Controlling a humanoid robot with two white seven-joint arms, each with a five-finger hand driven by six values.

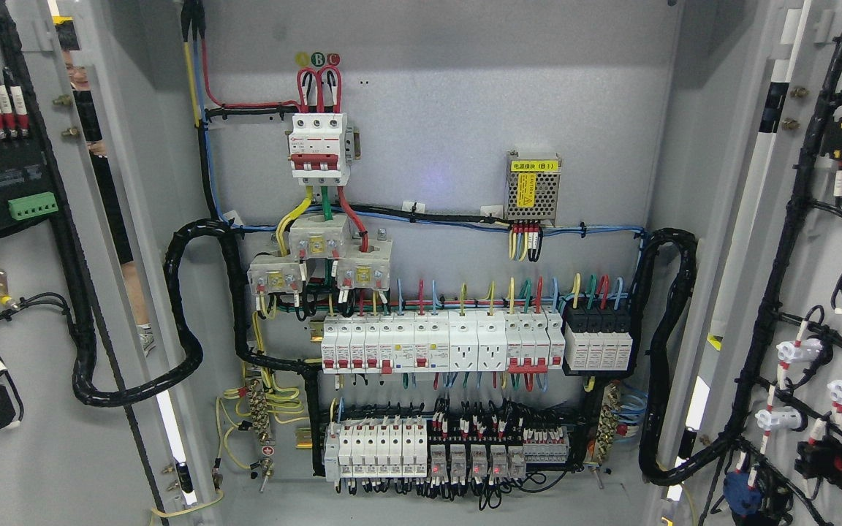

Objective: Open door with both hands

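The left door [19, 307] stands swung wide open at the left edge, its inner face carrying black wiring and a green terminal block [33, 206]. Through the gap by its hinge side a person [103, 183] in dark clothing shows partly. In the middle, the cabinet back panel [428, 109] holds a red-and-white main breaker [319, 146], a power supply [532, 186] and rows of breakers [439, 343]. The right door [816, 292] is likewise swung open, wired inside. Neither robot hand nor arm appears, so their pose and finger state cannot be told.
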